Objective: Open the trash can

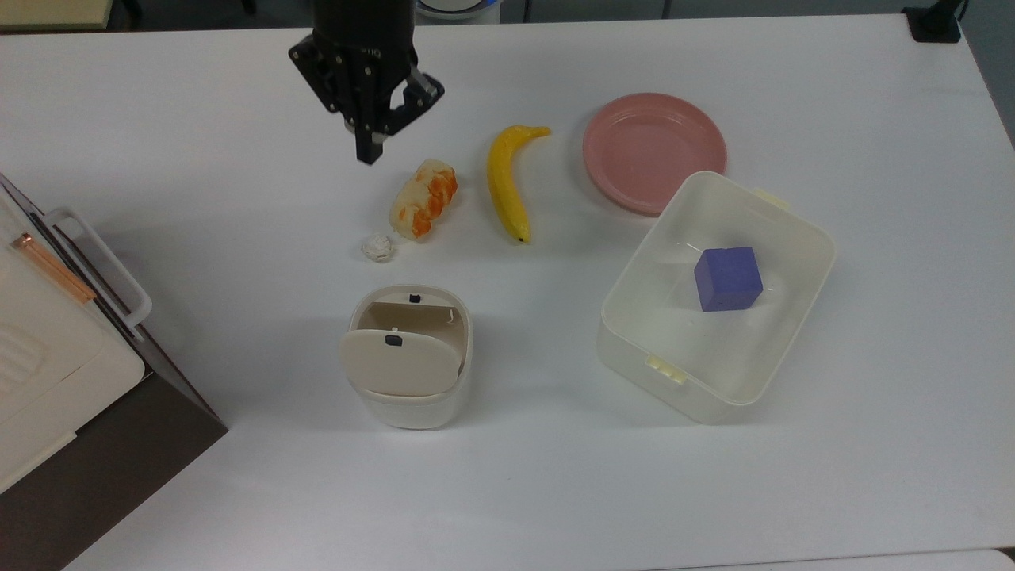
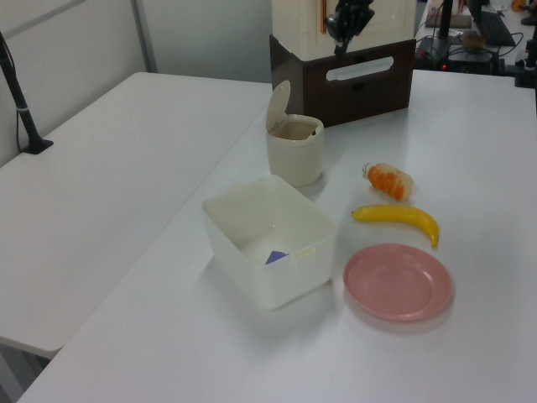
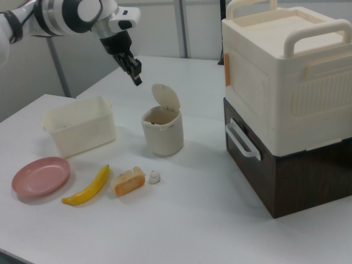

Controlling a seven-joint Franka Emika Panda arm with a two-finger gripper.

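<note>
The trash can (image 1: 412, 400) is a small cream-white bin near the table's middle, and its beige lid (image 1: 399, 363) stands swung up, so the inside shows. In the left view the trash can (image 2: 295, 155) has its lid (image 2: 278, 96) upright at the rim, as does the trash can (image 3: 163, 133) in the right view. My gripper (image 1: 369, 152) hangs high above the table, well clear of the bin, fingers shut together with nothing in them. It also shows as the gripper (image 3: 137, 78) up and to the right view's left of the bin.
A shrimp sushi piece (image 1: 424, 198), a small white crumpled ball (image 1: 378, 247), a banana (image 1: 507, 178) and a pink plate (image 1: 654, 151) lie beyond the bin. A translucent tub (image 1: 670, 388) holds a purple cube (image 1: 727, 277). A cream box on a dark brown base (image 1: 55, 373) fills the top view's left edge.
</note>
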